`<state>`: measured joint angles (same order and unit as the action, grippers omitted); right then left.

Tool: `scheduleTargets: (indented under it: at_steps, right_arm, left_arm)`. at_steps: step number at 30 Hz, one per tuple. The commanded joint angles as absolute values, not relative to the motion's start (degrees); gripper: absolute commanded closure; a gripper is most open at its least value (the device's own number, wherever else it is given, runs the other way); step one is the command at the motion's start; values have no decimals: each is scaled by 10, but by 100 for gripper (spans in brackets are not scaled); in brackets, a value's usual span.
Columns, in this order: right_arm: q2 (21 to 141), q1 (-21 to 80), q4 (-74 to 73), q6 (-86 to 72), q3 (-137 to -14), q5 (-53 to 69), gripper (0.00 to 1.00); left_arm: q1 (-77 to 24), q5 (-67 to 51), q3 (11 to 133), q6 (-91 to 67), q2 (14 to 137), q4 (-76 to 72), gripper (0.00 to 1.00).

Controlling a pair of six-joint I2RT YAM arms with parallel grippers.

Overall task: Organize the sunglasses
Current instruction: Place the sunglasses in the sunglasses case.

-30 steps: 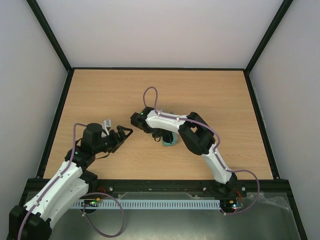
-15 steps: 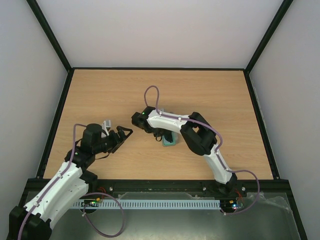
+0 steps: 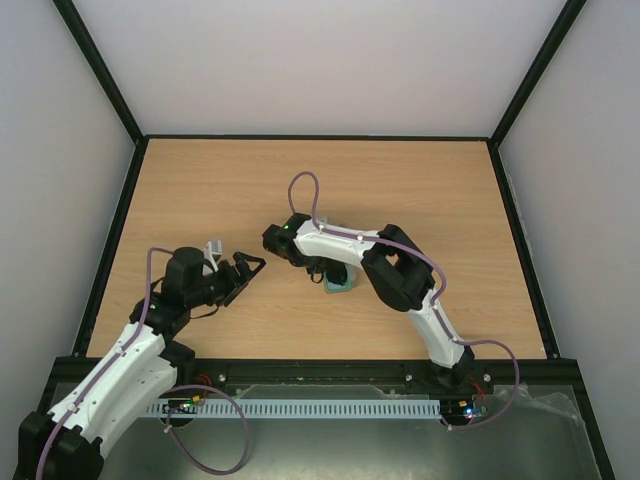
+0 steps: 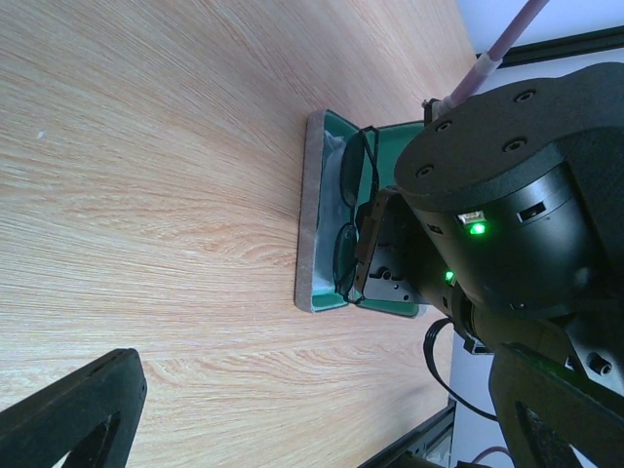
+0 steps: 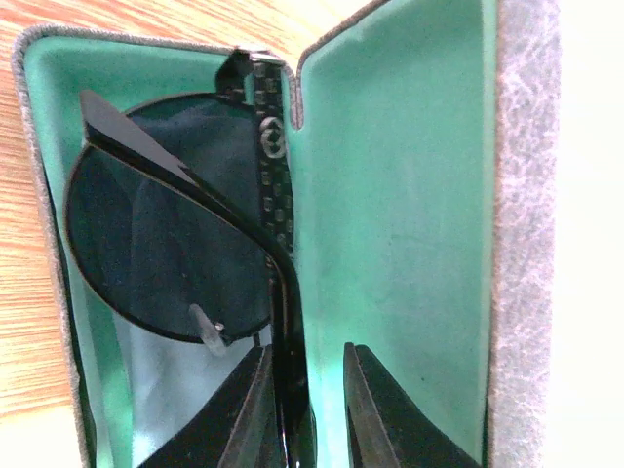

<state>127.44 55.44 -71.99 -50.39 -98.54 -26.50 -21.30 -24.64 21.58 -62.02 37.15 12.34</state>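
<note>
The sunglasses (image 5: 166, 224), with round dark lenses and a thin black frame, lie folded in the open grey case (image 5: 409, 195) with its teal inside. The left wrist view shows both too: the case (image 4: 310, 214) and the sunglasses (image 4: 349, 195). My right gripper (image 5: 304, 356) reaches into the case, open a little. One temple arm lies against its left finger (image 5: 244, 409), and the other finger stands apart from it. From above, the right gripper (image 3: 322, 270) covers most of the case (image 3: 340, 284). My left gripper (image 3: 255, 265) is open and empty, left of the case.
A light blue cloth (image 5: 161, 390) lies in the case under the lens. The wooden table (image 3: 420, 200) has a black rail round its edge. The right arm's wrist (image 4: 497, 195) hangs over the case's left side.
The right wrist has shifted very slightly over the case. The left arm has not moved.
</note>
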Motion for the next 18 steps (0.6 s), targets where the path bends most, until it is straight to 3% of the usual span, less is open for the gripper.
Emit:
scheduleTargets:
  at_steps: [1, 10, 18]
  right_arm:
    - [1261, 560, -729, -511, -993, -275, 76]
    - [1168, 558, -618, -483, -959, -186, 67]
    - [1106, 519, -542, -480, -859, -108, 71]
  left_arm:
    - [-210, -253, 206, -618, 367, 122, 1]
    - [-210, -250, 204, -614, 367, 128, 1]
    - [-209, -246, 203, -614, 366, 132, 1]
